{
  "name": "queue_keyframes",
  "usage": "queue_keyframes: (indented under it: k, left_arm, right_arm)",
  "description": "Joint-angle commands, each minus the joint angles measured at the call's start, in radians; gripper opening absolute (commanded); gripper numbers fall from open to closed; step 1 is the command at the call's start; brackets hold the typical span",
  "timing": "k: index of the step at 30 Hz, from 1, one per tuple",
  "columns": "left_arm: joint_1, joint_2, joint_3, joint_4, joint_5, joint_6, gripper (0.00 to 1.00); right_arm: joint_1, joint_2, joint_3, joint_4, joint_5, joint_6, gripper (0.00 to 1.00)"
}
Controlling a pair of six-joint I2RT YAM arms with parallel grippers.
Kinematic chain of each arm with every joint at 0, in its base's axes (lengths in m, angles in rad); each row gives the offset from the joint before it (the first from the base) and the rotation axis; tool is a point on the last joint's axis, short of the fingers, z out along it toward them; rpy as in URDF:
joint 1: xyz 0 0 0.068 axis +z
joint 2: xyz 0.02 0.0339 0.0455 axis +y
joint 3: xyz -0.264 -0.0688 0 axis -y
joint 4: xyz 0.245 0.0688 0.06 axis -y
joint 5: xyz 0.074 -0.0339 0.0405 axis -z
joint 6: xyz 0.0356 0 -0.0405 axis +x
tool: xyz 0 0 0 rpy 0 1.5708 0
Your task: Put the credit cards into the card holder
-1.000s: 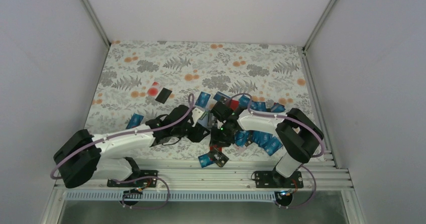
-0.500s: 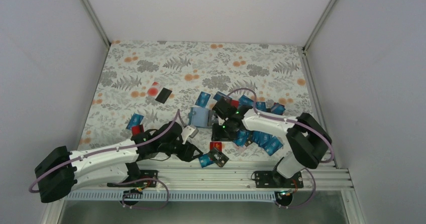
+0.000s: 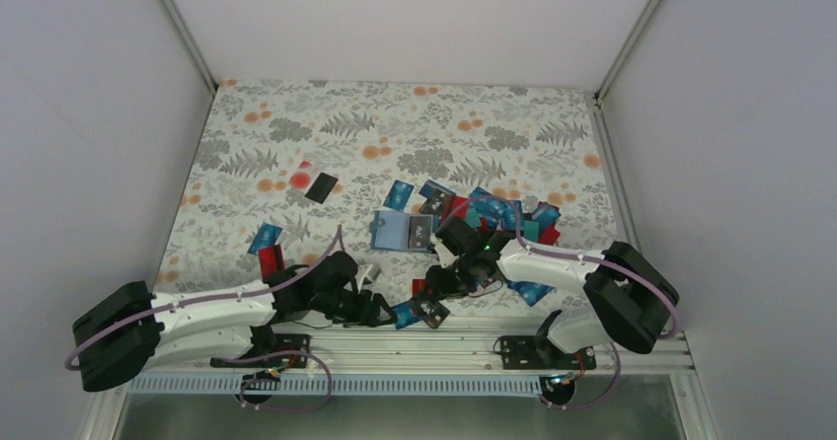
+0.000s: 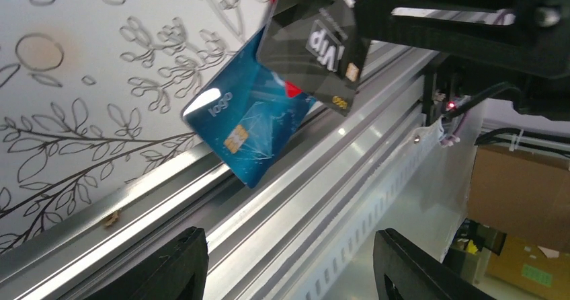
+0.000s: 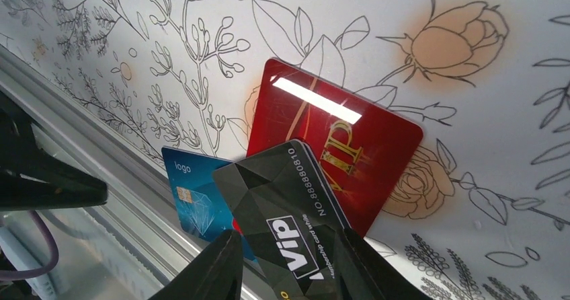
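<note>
So, quick count from my end.

One card holder [image 3: 392, 231], lying open on the bench [image 3: 395, 124], just left of the big heap [image 3: 503, 211]. One dark card [image 3: 421, 229] sits on its right half. I can't tell if that one is tucked into a slot or only lying there.

Cards: four loners on the left, well apart from the holder. There's a red-and-white card [image 3: 302, 177] right beside a far black card [image 3: 320, 187]. Closer to the arm bases, a left blue card [image 3: 265, 237] sits next to a left red card [image 3: 271, 257].

The heap is blue, teal, red and dark cards all overlapped, and the right arm [image 3: 553, 260] covers part of it. I count at least eight there and won't swear to more.

Then three at the near edge: a red card [image 5: 349, 145], a blue card [image 5: 195, 206], and a black Vip card [image 5: 282, 199] lying on top of both. The blue one's corner pokes out over the aluminium rail [image 4: 322, 199].

Two arms. The left arm [image 3: 217, 307] lies low along the near edge. The left jaws are released, wide apart with nothing between them, looking at the blue and Vip cards from the rail side.

The right jaws sit right over the Vip card, parted partway, with the card showing in the gap. Nothing looks pinched, and I can't tell whether the tips touch it.
</note>
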Motion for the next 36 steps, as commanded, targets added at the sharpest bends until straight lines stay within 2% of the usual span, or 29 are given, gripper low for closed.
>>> queue_keyframes:
  k: [1, 7, 11, 14, 20, 25, 31, 33, 36]
  left_arm:
    - [-0.010, 0.080, 0.010, 0.046, 0.023, -0.085, 0.62]
    - [-0.034, 0.216, 0.012, 0.148, 0.004, -0.145, 0.62]
    - [-0.052, 0.300, 0.005, 0.273, -0.017, -0.198, 0.61]
    - [-0.068, 0.371, 0.028, 0.299, -0.037, -0.209, 0.61]
    - [-0.087, 0.470, 0.023, 0.409, -0.070, -0.262, 0.54]
    - [-0.105, 0.459, 0.027, 0.438, -0.123, -0.278, 0.35]
    - [-0.124, 0.339, 0.115, 0.189, -0.253, -0.251, 0.11]
    - [-0.124, 0.307, 0.117, 0.161, -0.281, -0.252, 0.04]
    - [-0.124, 0.284, 0.111, 0.143, -0.315, -0.262, 0.02]
  right_arm:
    - [0.013, -0.006, -0.028, 0.080, -0.012, -0.007, 0.36]
    - [0.014, 0.015, -0.049, 0.089, 0.019, -0.002, 0.34]
    - [0.014, 0.026, -0.056, 0.088, 0.037, 0.001, 0.34]
    - [0.014, 0.029, -0.059, 0.092, 0.044, 0.002, 0.33]
    - [0.014, 0.031, -0.065, 0.094, 0.046, 0.002, 0.33]
    - [0.013, 0.034, -0.069, 0.075, 0.077, 0.006, 0.33]
    - [-0.002, 0.017, -0.040, 0.035, 0.145, 0.019, 0.33]
    - [-0.009, 0.015, -0.029, 0.028, 0.156, 0.022, 0.33]
    - [-0.032, 0.014, -0.012, 0.018, 0.178, 0.023, 0.33]
